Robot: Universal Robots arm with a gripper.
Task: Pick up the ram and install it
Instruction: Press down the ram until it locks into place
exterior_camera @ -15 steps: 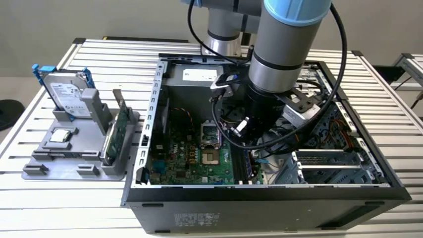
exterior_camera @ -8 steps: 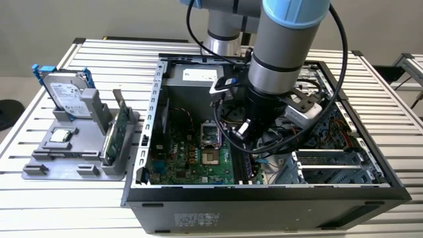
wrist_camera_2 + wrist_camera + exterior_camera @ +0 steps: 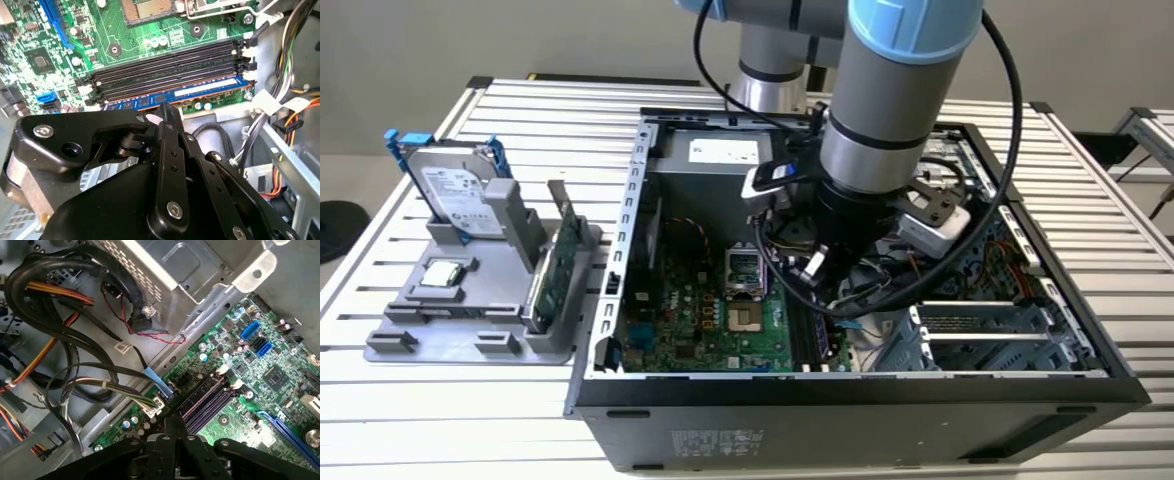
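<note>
In the second wrist view the ram (image 3: 200, 91) shows edge-on as a long narrow strip with a pale label. It lies in the black memory slot nearest the case wall, beside three empty black slots (image 3: 165, 75). My gripper (image 3: 166, 114) is shut, its black fingertips pressed together right at the ram's upper edge near one end. In the exterior view the gripper (image 3: 825, 285) reaches down into the open computer case (image 3: 640, 200), over the memory slots (image 3: 803, 335). The first wrist view has the gripper (image 3: 172, 422) just above those slots (image 3: 210, 395).
Cable bundles (image 3: 947, 260) and a metal drive cage (image 3: 987, 330) crowd the case on the exterior view's right. The green motherboard (image 3: 707, 320) with its processor socket (image 3: 744, 268) lies on the left. Outside stands a grey holder (image 3: 467, 300) with a hard drive (image 3: 447, 185) and an expansion card (image 3: 554, 275).
</note>
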